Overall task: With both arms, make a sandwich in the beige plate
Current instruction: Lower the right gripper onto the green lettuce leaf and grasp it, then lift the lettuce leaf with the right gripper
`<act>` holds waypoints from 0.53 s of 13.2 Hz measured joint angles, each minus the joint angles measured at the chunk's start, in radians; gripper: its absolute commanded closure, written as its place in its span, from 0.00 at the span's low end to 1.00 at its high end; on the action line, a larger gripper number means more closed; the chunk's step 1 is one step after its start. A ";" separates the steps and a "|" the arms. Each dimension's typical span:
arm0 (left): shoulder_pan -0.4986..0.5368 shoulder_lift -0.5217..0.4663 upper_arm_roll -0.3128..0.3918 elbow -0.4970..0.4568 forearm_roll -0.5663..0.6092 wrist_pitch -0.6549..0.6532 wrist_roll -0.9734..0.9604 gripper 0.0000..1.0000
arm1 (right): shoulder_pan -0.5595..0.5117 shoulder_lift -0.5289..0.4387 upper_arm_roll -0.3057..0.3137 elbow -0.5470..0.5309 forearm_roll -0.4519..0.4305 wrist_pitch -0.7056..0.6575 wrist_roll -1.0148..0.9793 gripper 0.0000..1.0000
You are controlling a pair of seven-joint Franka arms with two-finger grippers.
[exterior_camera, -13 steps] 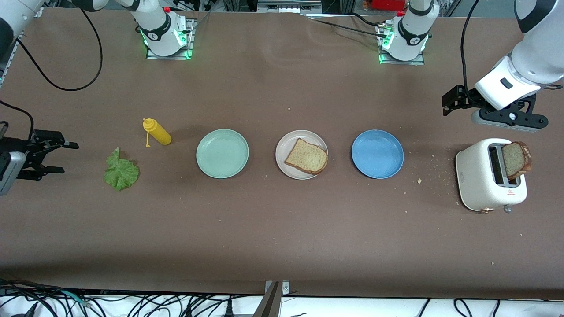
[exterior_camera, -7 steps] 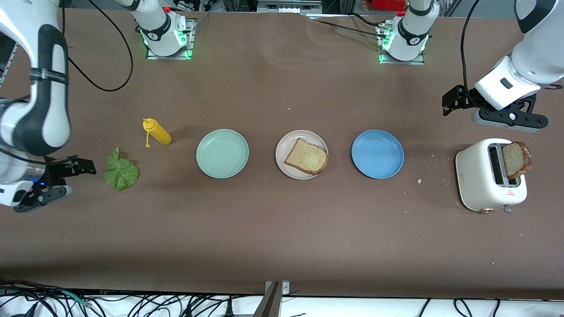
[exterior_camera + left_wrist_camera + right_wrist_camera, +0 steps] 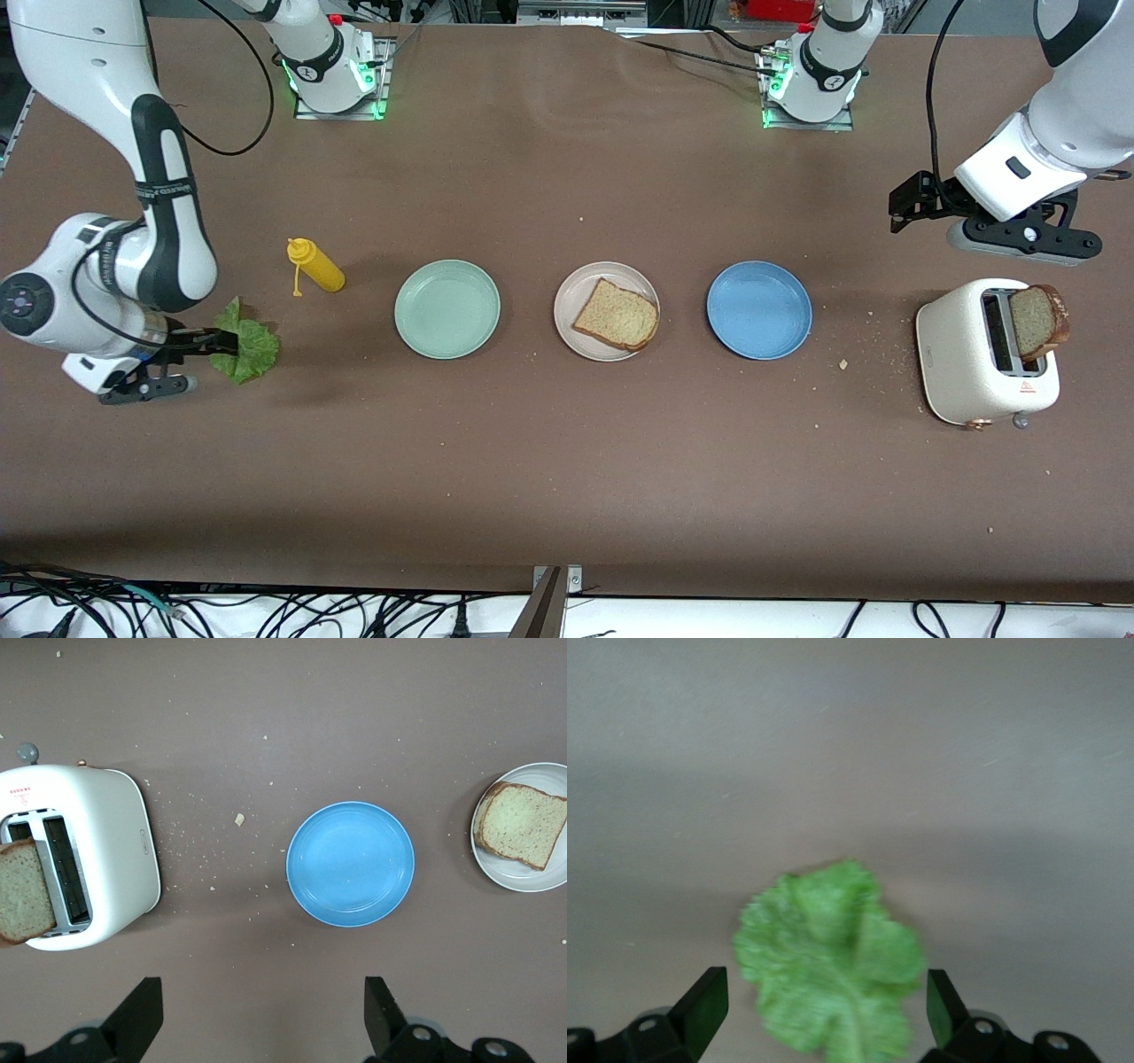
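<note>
- Right gripper (image 3: 213,346) over the lettuce (image 3: 245,346), jaws apart; a shallow pinch could tear the leaf
- Left gripper (image 3: 257,1014) waits above the tabletop (image 3: 567,461), jaws apart
- Bread (image 3: 617,315) on beige plate (image 3: 571,335); second slice (image 3: 1036,321) in toaster (image 3: 961,363)

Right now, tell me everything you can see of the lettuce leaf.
The lettuce leaf is a single crinkled bright green piece with a paler rib, lying flat on the brown table at the right arm's end, nearer the front camera than the yellow bottle. The right gripper is open, its fingers either side of the leaf. Contact cannot be told.
</note>
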 measured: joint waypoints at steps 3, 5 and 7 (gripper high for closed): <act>0.000 0.000 0.000 0.000 0.000 0.000 0.000 0.00 | -0.002 0.001 0.013 -0.038 0.022 0.045 0.011 0.01; 0.000 0.000 0.000 0.000 0.000 -0.001 0.000 0.00 | -0.013 0.005 0.015 -0.058 0.023 0.070 0.011 0.01; 0.000 0.000 0.000 0.000 0.000 -0.001 0.000 0.00 | -0.031 0.009 0.017 -0.077 0.023 0.081 0.011 0.02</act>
